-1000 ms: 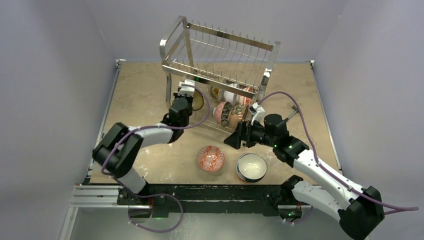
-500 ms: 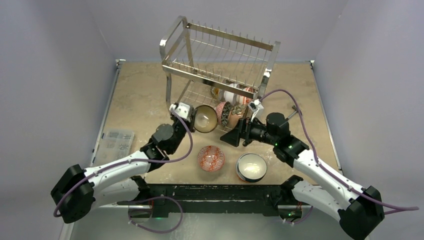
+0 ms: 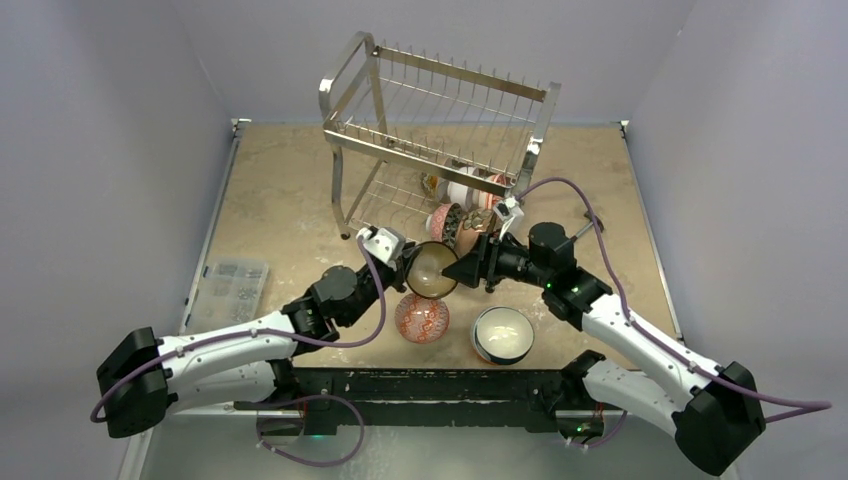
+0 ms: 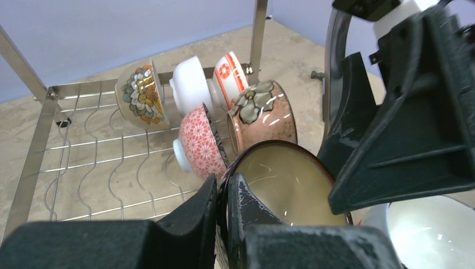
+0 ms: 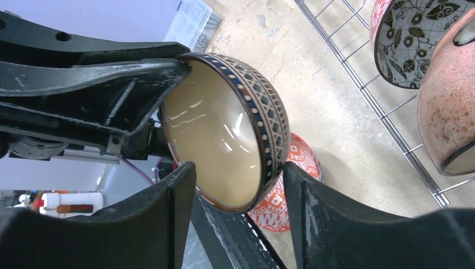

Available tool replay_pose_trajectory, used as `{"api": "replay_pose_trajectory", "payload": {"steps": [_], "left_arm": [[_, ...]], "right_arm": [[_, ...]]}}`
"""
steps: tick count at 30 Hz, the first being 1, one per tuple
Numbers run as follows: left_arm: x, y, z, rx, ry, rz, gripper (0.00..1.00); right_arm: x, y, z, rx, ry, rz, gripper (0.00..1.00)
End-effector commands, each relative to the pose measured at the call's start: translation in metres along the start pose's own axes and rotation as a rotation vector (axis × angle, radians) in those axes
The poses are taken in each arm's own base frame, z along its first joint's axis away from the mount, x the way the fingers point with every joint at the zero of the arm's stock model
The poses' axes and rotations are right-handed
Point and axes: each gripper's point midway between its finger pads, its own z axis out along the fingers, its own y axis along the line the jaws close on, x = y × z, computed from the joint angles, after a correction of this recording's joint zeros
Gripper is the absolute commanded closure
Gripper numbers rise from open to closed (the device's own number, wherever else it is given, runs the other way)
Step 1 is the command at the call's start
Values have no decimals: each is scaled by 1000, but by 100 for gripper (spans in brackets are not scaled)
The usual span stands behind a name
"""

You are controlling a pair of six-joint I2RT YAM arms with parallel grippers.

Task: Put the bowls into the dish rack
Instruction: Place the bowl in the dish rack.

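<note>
My left gripper is shut on the rim of a brown bowl with a tan inside and a patterned outside. It holds the bowl on edge in the air, in front of the dish rack. My right gripper is open, its fingers straddling the bowl's opposite rim with gaps on both sides. Several bowls stand in the rack's lower tier. A red-patterned bowl and a white-inside bowl sit on the table.
A clear plastic box lies near the table's left edge. The rack's lower wire shelf lies just beyond the held bowl. Grey walls close in the table on three sides.
My left arm has carried the brown bowl away from the rack, forward and right, into the right gripper's span. The right gripper's jaws have narrowed around it.
</note>
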Motion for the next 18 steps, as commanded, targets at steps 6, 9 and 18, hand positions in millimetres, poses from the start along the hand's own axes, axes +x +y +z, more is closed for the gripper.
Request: {"api": "replay_pose_trajectory", "payload": {"steps": [6,9,18], "left_arm": [[-83,-13,-14,80,-234,-177,100],[-80,-14,-18,88,-231,-206,98],[-77,4,-26,-12,-190,-328,72]], "right_arm": [[-7,6,3,-23,-12,-29,96],[-7,6,2,-20,-14,-38,100],[-4,6,-4,-13,-18,-31,100]]}}
